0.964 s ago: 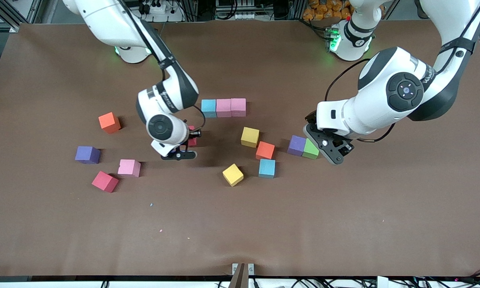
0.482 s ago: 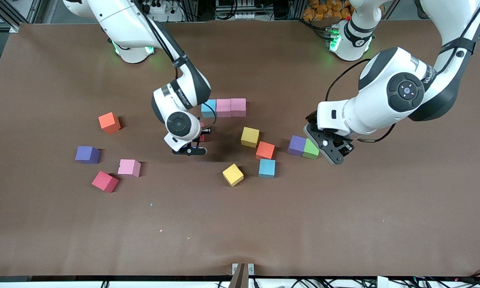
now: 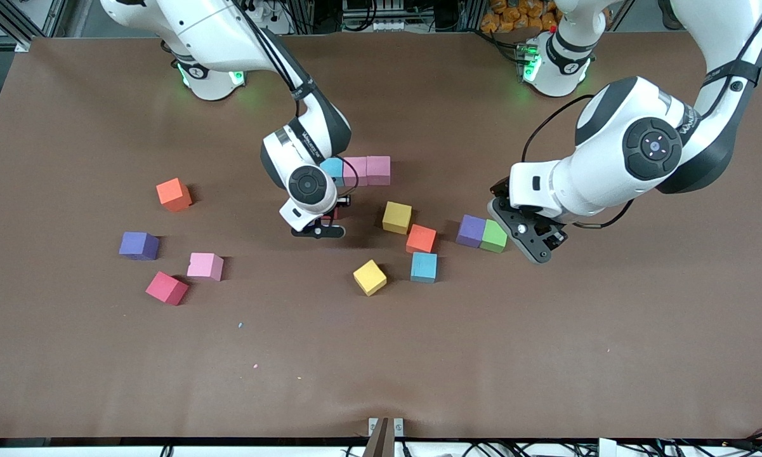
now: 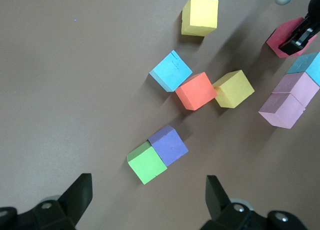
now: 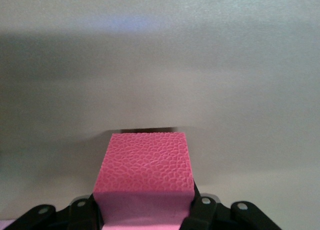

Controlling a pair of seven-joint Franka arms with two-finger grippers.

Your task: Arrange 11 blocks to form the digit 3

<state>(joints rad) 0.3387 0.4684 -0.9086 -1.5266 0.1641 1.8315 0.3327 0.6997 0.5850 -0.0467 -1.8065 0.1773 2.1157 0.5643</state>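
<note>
Your red block (image 5: 144, 175) is clamped in the right hand (image 3: 322, 219), off the counter (image 3: 381, 355), and the whole move turns on where it hangs against the row already laid: light blue block (image 3: 332, 166), pink block (image 3: 357, 166), second pink block (image 3: 379, 170), touching in a line. The red block sits over the counter just nearer the camera than the light blue end of that row, toward the right arm's end of it. That looks like the spot for the single linking cube, so you would lower it flush against the blue block's near face, edges square to the row. The left hand (image 3: 525, 233) waits with its fingers spread wide and empty, over the counter beside the green block (image 3: 494, 236) that touches a purple block (image 3: 471, 230). The loose yellow block (image 3: 396, 217) and orange block (image 3: 421, 238) lie near the row, between the two hands.
</note>
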